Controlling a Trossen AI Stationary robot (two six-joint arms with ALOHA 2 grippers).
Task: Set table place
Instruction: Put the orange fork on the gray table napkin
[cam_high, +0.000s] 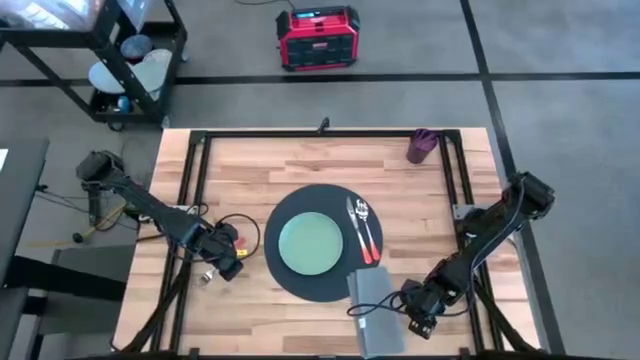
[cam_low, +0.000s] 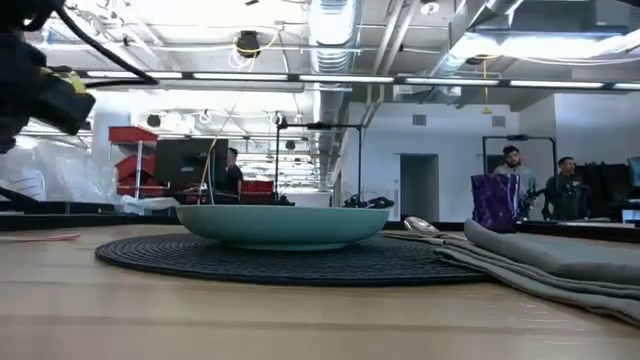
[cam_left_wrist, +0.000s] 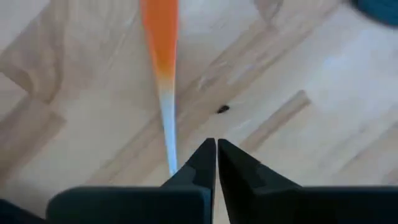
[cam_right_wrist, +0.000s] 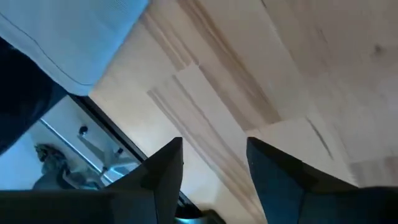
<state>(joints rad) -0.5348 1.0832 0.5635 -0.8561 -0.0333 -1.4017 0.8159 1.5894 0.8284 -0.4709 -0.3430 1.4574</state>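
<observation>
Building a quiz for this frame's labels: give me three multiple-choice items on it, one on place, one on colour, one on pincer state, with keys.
1. Where does the plate lie?
A. on the round dark placemat
B. on the grey napkin
C. on bare wood

2. What colour are the handles of the utensils on the placemat?
A. blue
B. orange-red
C. black

3. How does the left pincer stand?
A. wide open over the plate
B. shut on nothing
C. shut on the purple cup

Key: 1 A, the high view shows the placemat ringing the plate. 2 B, both handles show orange-red from above. 3 B, the left wrist view shows the fingers closed with nothing between them.
</observation>
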